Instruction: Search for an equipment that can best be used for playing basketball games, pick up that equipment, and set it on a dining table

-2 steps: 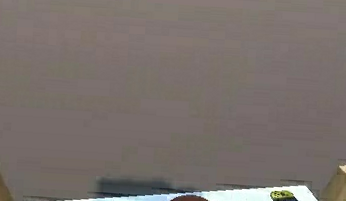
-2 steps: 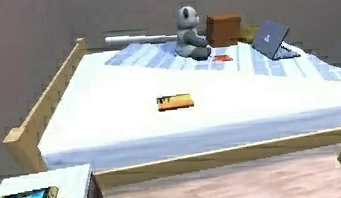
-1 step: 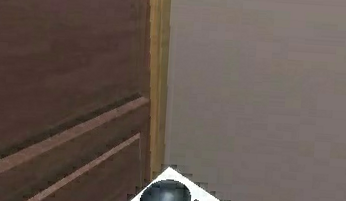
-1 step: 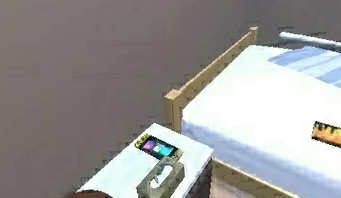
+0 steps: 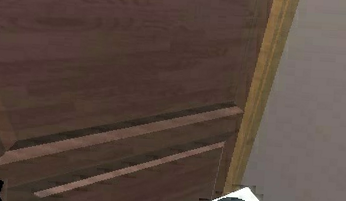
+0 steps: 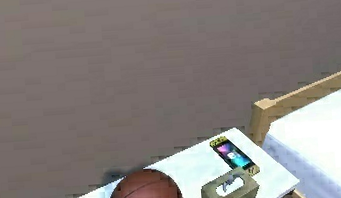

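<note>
The hand's state and bearing cannot be told as the basketball (image 6: 142, 193) rests at the near edge of the white counter (image 6: 188, 164), just left of a small box (image 6: 231, 190).

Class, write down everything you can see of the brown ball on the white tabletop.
The reddish-brown round ball looks like a basketball: a dull, leathery sphere crossed by thin dark curved seams. It rests on the white tabletop before a grey wall; the picture's bottom edge cuts off its lower part, hiding where they touch. A small grey-green box stands just to its right, seemingly apart from it.
</note>
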Controlling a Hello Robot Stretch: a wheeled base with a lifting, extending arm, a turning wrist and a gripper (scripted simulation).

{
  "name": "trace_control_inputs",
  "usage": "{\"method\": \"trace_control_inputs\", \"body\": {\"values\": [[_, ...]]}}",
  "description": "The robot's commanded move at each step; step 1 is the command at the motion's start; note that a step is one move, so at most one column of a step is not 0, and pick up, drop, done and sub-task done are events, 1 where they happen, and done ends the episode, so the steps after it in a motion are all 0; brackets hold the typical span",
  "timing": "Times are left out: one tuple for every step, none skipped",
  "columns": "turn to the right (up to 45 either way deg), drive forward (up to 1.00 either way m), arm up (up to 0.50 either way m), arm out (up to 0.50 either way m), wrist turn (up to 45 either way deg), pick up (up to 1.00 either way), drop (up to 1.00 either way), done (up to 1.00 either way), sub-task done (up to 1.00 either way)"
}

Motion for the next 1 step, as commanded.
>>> {"method": "trace_control_inputs", "body": {"values": [[0.0,0.00,0.50,0.00,0.0,0.00,0.00,0.00,0.00]]}}
